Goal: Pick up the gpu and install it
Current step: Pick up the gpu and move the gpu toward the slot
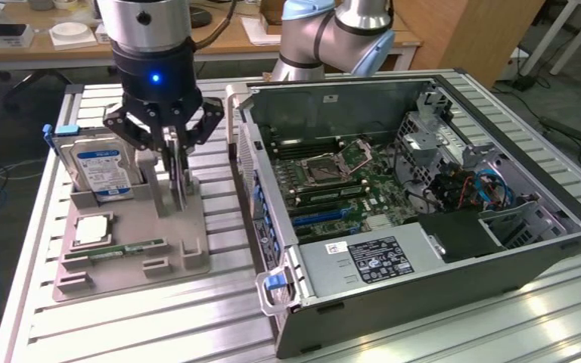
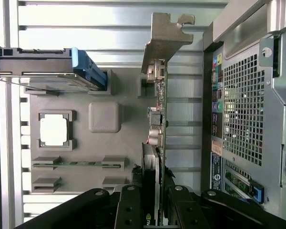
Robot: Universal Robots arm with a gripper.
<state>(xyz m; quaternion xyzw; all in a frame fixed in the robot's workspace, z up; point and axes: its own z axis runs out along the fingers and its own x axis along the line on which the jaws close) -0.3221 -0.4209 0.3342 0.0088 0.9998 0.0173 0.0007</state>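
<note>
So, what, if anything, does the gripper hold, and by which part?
The thin dark gpu card, pinched across its faces by the gripper, away from its metal bracket.

Parts holder (image 1: pixel 184 227) is set on the table (image 1: pixel 169 325), at the exterior view's left of the opened computer case (image 1: pixel 422 227). In the holder, the hard drive (image 1: pixel 104 170) is stood at the far end. The gpu (image 2: pixel 158 109) is stood on edge beside it (case side, clamped between the fingers of the gripper (image 2: pixel 155 193)). The processor (image 1: pixel 94 229) and memory stick (image 1: pixel 119 249) are laid nearer the camera.

Exterior view looks down obliquely, set back; wrist view looks straight down, close; both share the grey tray (image 1: pixel 129 280) (image 2: pixel 81 138).
</note>
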